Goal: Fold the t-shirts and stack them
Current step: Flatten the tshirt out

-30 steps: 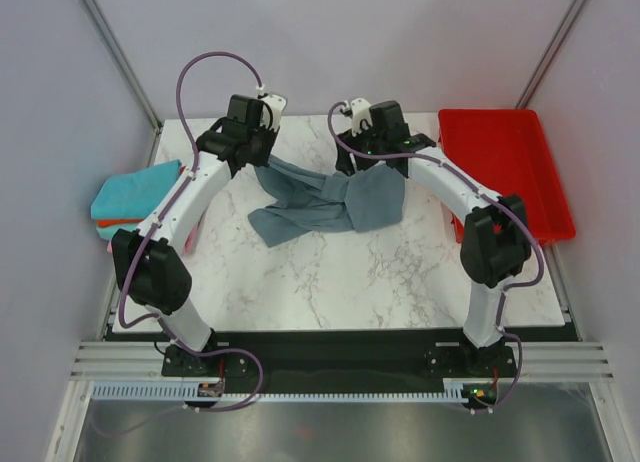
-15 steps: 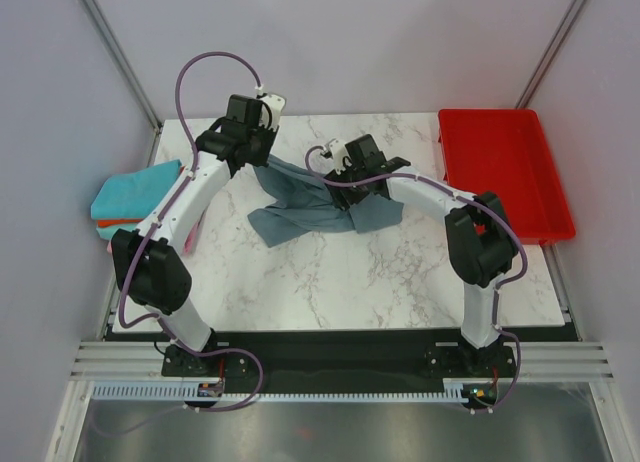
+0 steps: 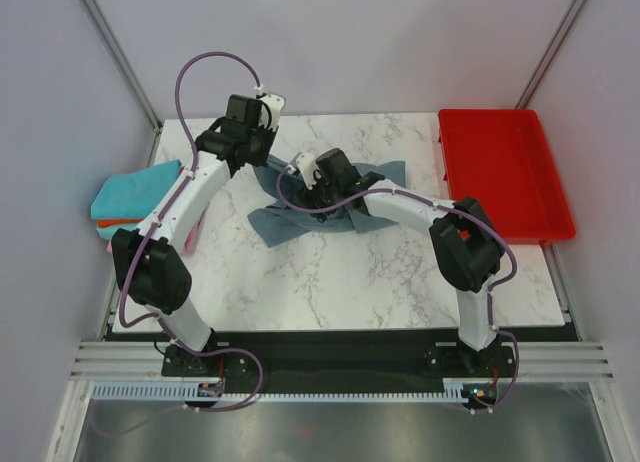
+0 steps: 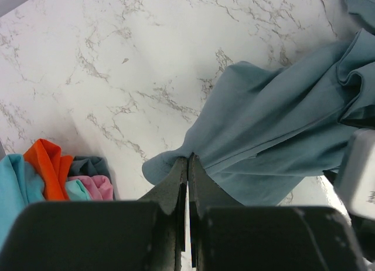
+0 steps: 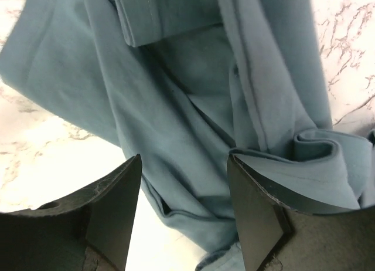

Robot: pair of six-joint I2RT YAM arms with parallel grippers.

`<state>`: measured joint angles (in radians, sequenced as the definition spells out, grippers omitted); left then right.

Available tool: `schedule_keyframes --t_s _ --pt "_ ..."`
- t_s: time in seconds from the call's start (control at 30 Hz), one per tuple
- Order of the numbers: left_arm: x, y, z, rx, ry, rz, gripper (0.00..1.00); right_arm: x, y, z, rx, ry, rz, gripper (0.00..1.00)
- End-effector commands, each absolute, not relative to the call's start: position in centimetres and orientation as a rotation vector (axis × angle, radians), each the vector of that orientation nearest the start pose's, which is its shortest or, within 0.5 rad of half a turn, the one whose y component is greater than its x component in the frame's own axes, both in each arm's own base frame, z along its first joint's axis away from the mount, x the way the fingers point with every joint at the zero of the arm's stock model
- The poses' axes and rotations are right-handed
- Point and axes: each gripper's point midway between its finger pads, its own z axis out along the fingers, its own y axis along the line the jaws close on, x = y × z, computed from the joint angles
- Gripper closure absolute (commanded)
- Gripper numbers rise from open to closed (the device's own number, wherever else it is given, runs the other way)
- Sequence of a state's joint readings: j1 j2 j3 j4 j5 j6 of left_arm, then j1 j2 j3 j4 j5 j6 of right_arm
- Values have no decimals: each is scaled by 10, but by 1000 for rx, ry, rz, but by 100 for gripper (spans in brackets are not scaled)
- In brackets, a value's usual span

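The slate grey-blue t-shirt (image 3: 300, 220) lies crumpled on the marble table, toward the back. My left gripper (image 3: 262, 154) is shut on its back-left edge; in the left wrist view the fingers (image 4: 188, 161) pinch a cloth corner of the shirt (image 4: 275, 124). My right gripper (image 3: 318, 182) hovers over the shirt's middle, open and empty. In the right wrist view its fingers (image 5: 117, 195) stand wide apart above the rumpled cloth (image 5: 187, 89). Folded teal (image 3: 135, 190), orange (image 3: 113, 225) and pink shirts are stacked at the table's left edge; the orange one also shows in the left wrist view (image 4: 50, 165).
A red plastic tray (image 3: 500, 172) sits at the back right, on the table. Bare marble (image 3: 380, 272) lies in front of the shirt. Grey enclosure walls stand on the left, right and back.
My right gripper has swung left from the shirt's right end to over its middle, close to the left gripper. The shirt's right part now lies on the table. The left arm has not moved.
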<state>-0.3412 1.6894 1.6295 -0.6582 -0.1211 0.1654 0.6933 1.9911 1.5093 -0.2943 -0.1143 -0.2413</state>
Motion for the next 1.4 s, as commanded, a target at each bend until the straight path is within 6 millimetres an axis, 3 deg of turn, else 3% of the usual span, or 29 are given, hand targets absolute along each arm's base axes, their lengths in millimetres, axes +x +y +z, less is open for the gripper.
schedule_keyframes --t_s 0.0,0.13,0.3,0.6,0.73,0.77,0.93,1.0,1.17,1.2,1.3,1.37 --pt "448 -124 241 459 2191 40 98 414 333 72 -1101 2068 215 32" --pt "446 -122 240 459 2194 39 98 433 320 77 -1020 2042 81 41" --pt "446 -123 240 457 2196 32 98 444 307 90 -956 2011 -21 43" --pt "447 -125 237 461 2203 21 98 452 315 119 -882 1964 26 50" --pt "448 -126 236 462 2203 17 98 456 317 132 -872 1943 20 63" --pt "448 -126 237 459 2202 18 98 457 317 142 -862 1925 17 64" --pt "450 -128 235 461 2206 8 98 460 309 179 -836 1859 -14 94" --pt "451 -128 234 461 2208 6 98 462 304 185 -819 1850 -32 100" --pt "455 -131 236 460 2203 -1 98 469 290 190 -784 1853 -58 100" --pt "455 -131 236 458 2203 -2 98 468 291 189 -786 1857 -48 95" --pt "455 -131 235 456 2205 -1 98 458 299 173 -836 1903 27 62" --pt "455 -130 236 453 2203 4 98 445 316 159 -878 1938 163 53"
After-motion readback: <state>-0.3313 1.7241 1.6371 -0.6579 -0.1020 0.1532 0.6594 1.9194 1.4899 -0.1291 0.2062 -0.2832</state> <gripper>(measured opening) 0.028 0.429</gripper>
